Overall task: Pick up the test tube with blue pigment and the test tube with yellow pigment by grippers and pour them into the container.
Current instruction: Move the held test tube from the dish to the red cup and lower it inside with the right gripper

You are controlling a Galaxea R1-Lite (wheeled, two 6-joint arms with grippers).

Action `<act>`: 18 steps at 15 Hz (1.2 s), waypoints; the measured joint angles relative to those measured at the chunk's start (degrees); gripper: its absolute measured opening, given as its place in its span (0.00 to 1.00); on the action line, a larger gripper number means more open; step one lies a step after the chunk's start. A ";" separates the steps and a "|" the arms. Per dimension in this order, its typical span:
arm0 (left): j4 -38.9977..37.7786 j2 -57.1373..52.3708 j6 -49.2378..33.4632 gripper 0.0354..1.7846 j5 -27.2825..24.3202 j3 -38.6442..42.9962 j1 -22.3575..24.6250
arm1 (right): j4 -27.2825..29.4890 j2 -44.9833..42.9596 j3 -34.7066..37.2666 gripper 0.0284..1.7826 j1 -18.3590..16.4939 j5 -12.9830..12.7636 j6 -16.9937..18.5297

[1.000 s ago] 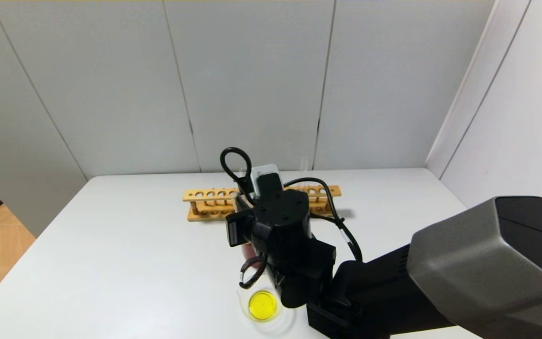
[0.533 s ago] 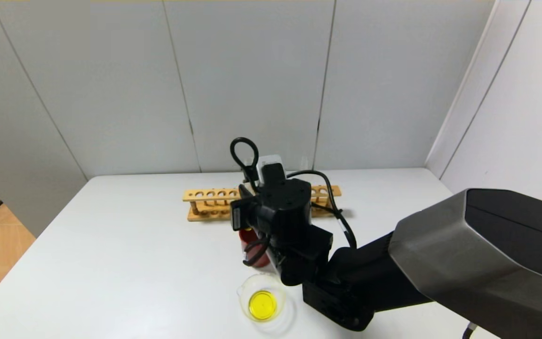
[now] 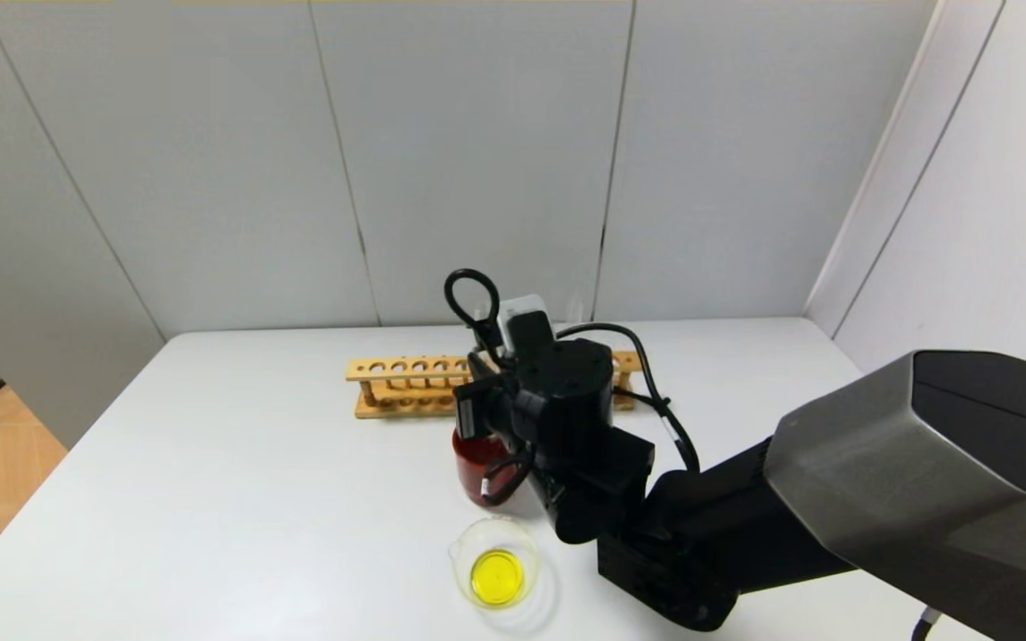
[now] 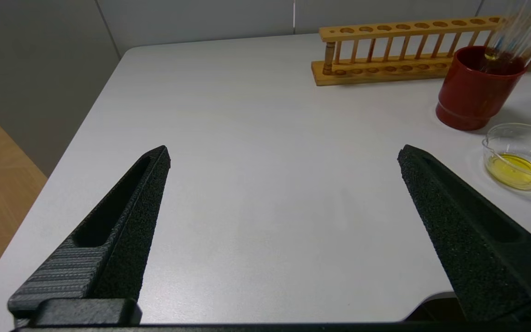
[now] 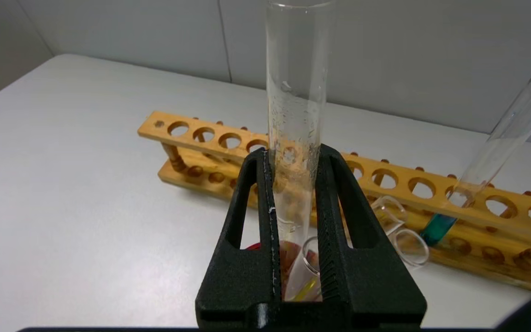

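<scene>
1. The glass beaker (image 3: pixel 495 570), low in the centre of the head view, holds a shallow pool of yellow liquid; in the left wrist view it sits at the right edge (image 4: pixel 521 157), just beside the red cup.
2. The red cup (image 3: pixel 477 463) stands just above the beaker in the head view, partly hidden by the right arm. Clear tubes lean inside it – one shows a thin yellow streak.
3. The wooden rack (image 3: pixel 406 385) lies across the centre of the head view behind the cup. The test tube with blue pigment (image 5: pixel 477 184) stands tilted in a hole towards the right of the right wrist view, teal liquid at its bottom.
4. The right gripper (image 5: pixel 295 216) is clamped on a clear test tube with only yellowish traces inside (image 5: pixel 295 115). The tube stands upright, its lower end just above or inside the red cup's mouth – which of the two cannot be told.
5. The left gripper (image 4: pixel 284 193) hovers over bare white table (image 4: pixel 256 138) at the bottom of the left wrist view, jaws spread wide, touching nothing.
6. Compared with a second ago, the right arm has shifted towards the upper right of the head view: the beaker is now fully uncovered and the red cup shows more.
</scene>
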 joint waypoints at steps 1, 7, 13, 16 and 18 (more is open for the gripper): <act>0.02 0.00 0.00 0.98 0.02 0.00 0.00 | -0.02 0.02 0.11 0.17 0.48 0.06 -0.71; 0.02 0.00 0.00 0.98 0.00 0.00 0.00 | 0.20 0.73 -0.59 0.17 2.15 3.63 -3.72; 0.00 0.00 -0.02 0.98 0.00 0.00 0.00 | 0.11 2.58 -1.91 0.20 2.27 3.54 -5.06; 0.00 0.00 0.02 0.98 0.02 0.00 0.00 | 0.00 2.78 -1.90 0.35 2.23 3.28 -5.00; 0.00 0.00 -0.05 0.98 0.00 0.00 0.00 | -0.35 2.80 -1.58 0.53 2.12 3.17 -5.22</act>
